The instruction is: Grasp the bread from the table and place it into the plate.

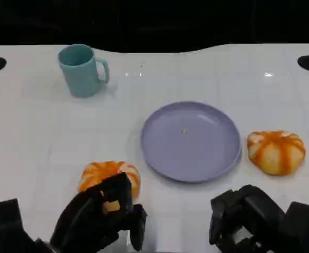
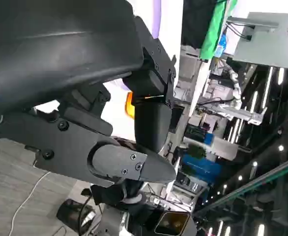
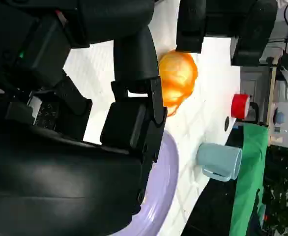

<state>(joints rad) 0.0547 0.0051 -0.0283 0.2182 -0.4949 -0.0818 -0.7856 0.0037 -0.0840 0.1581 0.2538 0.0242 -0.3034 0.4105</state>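
Head view: the left hand [image 1: 99, 219] hangs low over the table [image 1: 33, 137], fingers closed and holding nothing; one bread [image 1: 110, 177] lies just ahead of its fingertips, partly covered by them, contact not resolvable. The plate [image 1: 191, 140] lies ahead and to the right of that hand. The right hand [image 1: 249, 219] is closed and likewise unloaded, with a second bread [image 1: 277, 151] ahead of it, apart. A teal mug [image 1: 83, 69] stands well beyond the left hand. Left wrist view: the fingers [image 2: 151, 123] reach out with an orange sliver of bread [image 2: 129, 104] behind them; nothing is enclosed. Right wrist view: the fingers [image 3: 134, 64] are closed, and bread [image 3: 177, 78], plate [image 3: 161, 191] and mug [image 3: 219, 161] lie beyond. Risk: opening and then closing from this offset would probably catch only the near edge, pushing the soft, rounded bread away or letting it roll free.
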